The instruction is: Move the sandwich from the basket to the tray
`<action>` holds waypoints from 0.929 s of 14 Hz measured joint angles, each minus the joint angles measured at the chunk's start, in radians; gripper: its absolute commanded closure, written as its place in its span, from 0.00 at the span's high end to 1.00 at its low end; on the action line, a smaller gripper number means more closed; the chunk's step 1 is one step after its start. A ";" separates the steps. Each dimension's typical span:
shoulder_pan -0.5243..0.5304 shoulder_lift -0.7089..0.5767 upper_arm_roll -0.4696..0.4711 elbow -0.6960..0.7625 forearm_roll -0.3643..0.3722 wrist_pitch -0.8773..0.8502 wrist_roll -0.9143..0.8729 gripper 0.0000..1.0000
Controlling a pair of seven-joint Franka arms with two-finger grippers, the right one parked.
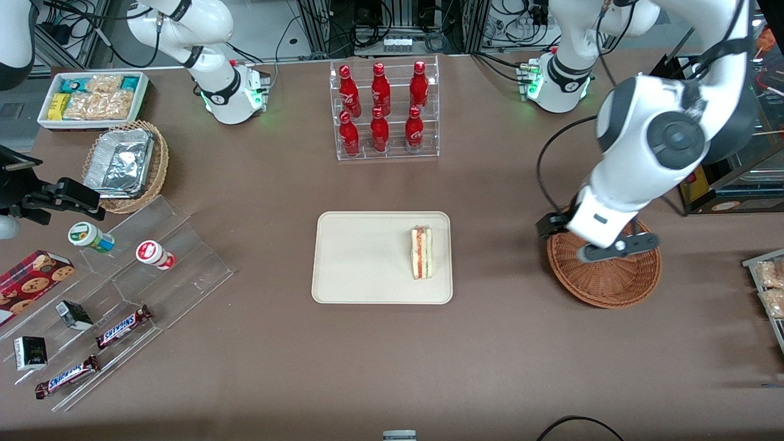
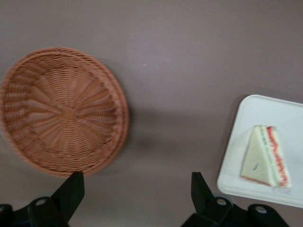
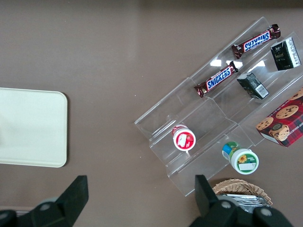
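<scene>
Tool (image 2: 135, 191), spread and empty, hovers above basket (image 1: 604, 269); sandwich (image 1: 421, 252) rests on tray (image 1: 361, 257).

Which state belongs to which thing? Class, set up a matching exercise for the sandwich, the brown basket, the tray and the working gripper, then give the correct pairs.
Things:
1. sandwich
2. basket
3. tray
4. gripper

States:
A. open, holding nothing, above the basket
B. lying on the tray, at its end toward the working arm
C. woven, with nothing in it
D. cream, flat on the table, nearer the front camera than the bottle rack

Pairs: 1-B, 2-C, 3-D, 4-A
</scene>
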 measured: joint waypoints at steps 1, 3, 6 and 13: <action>0.029 -0.022 0.001 -0.003 0.002 -0.028 0.044 1.00; 0.091 -0.063 0.002 -0.004 0.003 -0.079 0.120 1.00; 0.152 -0.127 0.002 -0.007 0.005 -0.133 0.194 1.00; 0.184 -0.173 0.000 -0.009 0.051 -0.145 0.216 1.00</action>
